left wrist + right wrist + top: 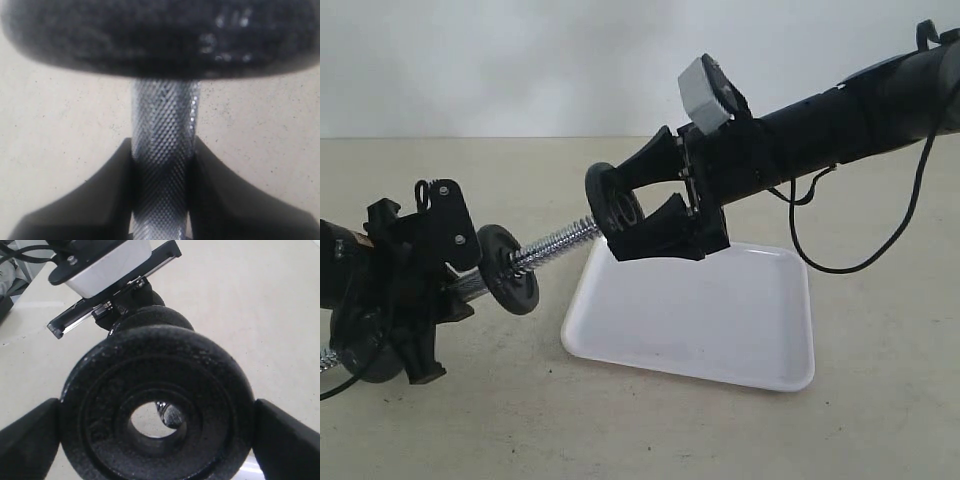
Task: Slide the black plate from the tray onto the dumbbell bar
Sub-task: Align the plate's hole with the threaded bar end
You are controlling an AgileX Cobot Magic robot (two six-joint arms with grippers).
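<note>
Chrome knurling is clenched between the jaws of the left gripper (162,162) by the near left corner of the bench (650,430), steadying the dumbbell bar (558,242) as a fixed peg. Farther back, above the left rim of the tray (720,330), the jaws of the right gripper (625,215) grasp the black plate (603,200) edgewise, hole facing the bar's threaded tip.

I see a black plate (155,375) with round rings on it, bumpy like little grains. The dumbbell bar (162,150) is shiny silver with tiny criss-cross diamonds. The tray (720,320) is plain shiny white. The table (880,420) is sandy tan with small dark dots.
</note>
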